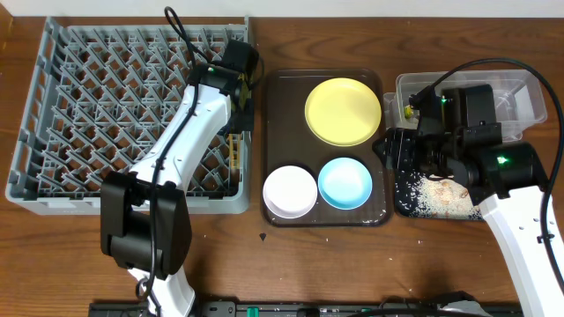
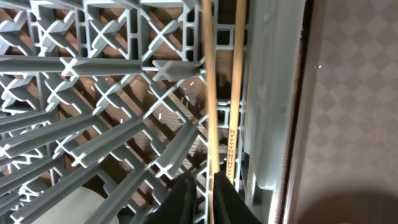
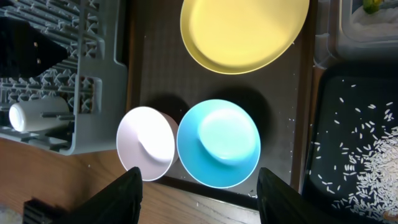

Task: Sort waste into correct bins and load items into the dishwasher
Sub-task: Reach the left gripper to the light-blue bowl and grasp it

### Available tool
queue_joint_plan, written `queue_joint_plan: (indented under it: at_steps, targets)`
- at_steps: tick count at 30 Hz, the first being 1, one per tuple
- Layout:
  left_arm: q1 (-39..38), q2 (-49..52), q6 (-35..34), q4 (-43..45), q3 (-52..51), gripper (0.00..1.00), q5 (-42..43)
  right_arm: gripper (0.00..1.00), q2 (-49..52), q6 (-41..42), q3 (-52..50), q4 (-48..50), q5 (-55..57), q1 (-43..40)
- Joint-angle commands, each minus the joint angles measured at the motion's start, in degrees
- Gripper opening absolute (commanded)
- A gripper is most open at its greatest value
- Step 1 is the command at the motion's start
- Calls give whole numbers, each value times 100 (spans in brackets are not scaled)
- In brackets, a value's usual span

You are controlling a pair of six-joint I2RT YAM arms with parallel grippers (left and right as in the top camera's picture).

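While the chopsticks [image 2: 208, 93] are set into the dish rack [image 2: 93, 62], the left gripper [image 2: 210, 199] is above them, holding nothing.
They run along the rack's right wall, just inside it. The right gripper [image 3: 200, 183], half open, hovers near the blue bowl [image 3: 217, 142].

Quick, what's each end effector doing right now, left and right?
Left end effector: nearly closed, holding nothing.
Right end effector: open, holding nothing.
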Motion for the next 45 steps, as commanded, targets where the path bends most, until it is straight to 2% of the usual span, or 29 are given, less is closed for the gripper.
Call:
queue_joint_plan:
  at_steps: [1, 5, 10, 14, 20, 26, 31, 37, 42, 45]
  targets:
    - [13, -120, 59, -26, 48, 14, 201, 57, 7, 33, -26, -7, -2, -11]
    - [11, -273, 55, -269, 271, 15, 404, 57, 7, 33, -26, -20, -2, -11]
    - [-225, -874, 57, -284, 398, 17, 1611, 57, 7, 33, -26, -24, -2, -11]
    - [-675, -1134, 74, -402, 398, 31, 1810, 58, 7, 33, -26, -26, 0, -11]
    - [-1432, -1016, 72, -345, 315, 43, 1799, 58, 7, 66, -26, -28, 55, -20]
    - [-1930, -728, 59, 181, 125, 43, 1799, 68, 7, 643, -26, -387, 909, -153]
    - [-2205, -245, 234, 485, 2, 43, 1797, 72, 7, 741, -26, -654, 940, -551]
    - [-2315, 256, 356, 699, 2, 43, 1801, 73, 7, 717, -33, -844, 944, -767]
    - [-2481, 802, 863, 780, 2, 43, 1801, 73, 7, 717, -33, -820, 946, -767]
    - [-2546, 1126, 898, 841, 2, 43, 1803, 74, 7, 717, -33, -815, 949, -767]
